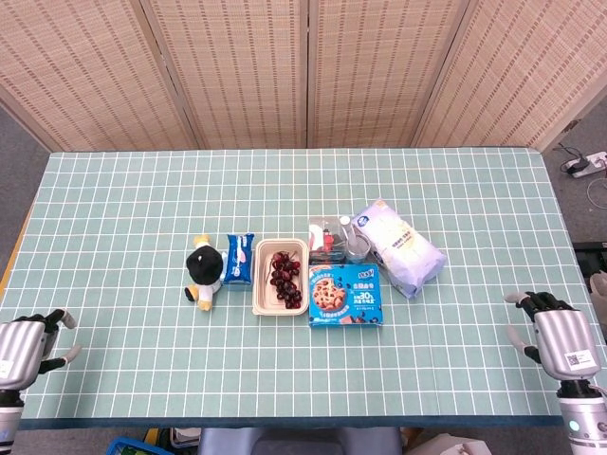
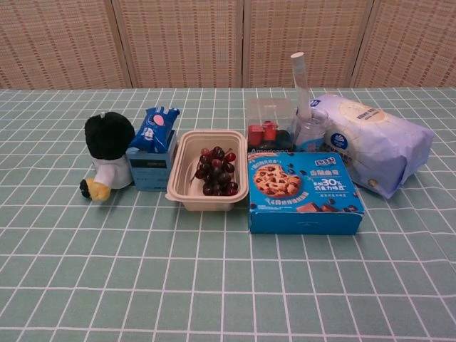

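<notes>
Both hands hold nothing, fingers apart: the left hand [image 1: 24, 346] at the table's [image 1: 114, 209] near left corner, the right hand [image 1: 555, 334] at its near right, each well apart from the middle row, where the plush [image 1: 203, 269] and wipes [image 1: 399, 247], seemingly, lie nearest them.

Grape tray [image 1: 281, 275] betw. toy [image 1: 203, 269] & cookie box [image 1: 346, 295].

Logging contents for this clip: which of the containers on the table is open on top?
The beige tray holding dark grapes; it has no lid, unlike the sealed blue cookie box beside it.
</notes>
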Robot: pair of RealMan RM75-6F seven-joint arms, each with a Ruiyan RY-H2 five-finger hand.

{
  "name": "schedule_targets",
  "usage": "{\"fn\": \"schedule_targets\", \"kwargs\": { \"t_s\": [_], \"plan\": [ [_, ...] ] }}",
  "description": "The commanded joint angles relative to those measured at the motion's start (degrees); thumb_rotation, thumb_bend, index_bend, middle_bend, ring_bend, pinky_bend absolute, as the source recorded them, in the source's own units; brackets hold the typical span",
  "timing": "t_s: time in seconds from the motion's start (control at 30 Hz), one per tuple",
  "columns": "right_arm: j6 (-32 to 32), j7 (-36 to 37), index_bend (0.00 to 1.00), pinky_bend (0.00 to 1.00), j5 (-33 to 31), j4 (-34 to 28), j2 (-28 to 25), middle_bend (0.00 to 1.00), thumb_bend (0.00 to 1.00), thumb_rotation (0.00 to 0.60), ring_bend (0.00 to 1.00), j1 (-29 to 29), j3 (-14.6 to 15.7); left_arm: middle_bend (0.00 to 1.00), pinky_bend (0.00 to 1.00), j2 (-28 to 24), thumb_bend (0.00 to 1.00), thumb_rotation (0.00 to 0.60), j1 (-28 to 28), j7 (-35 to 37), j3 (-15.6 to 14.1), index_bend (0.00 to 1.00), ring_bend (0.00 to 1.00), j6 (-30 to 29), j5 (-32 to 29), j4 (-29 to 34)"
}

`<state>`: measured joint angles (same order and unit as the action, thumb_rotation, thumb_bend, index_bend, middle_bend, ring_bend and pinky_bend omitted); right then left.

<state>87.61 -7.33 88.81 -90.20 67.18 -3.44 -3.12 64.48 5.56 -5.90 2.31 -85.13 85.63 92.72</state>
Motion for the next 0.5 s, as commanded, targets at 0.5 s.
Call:
{"fn": "schedule_targets", "kwargs": {
  "t_s": [0.5],
  "plan": [
    [-0.8,6.5,0.36,0.90,-1.8,1.8,1.0,0.57,0.22,0.600,0.66,-2.9,-4.0,0.87,0.62,0.3,0.07,0.600,0.1,0.2,0.4,0.64,0.62,1.0,-1.8,-1.1]
  ]
}}
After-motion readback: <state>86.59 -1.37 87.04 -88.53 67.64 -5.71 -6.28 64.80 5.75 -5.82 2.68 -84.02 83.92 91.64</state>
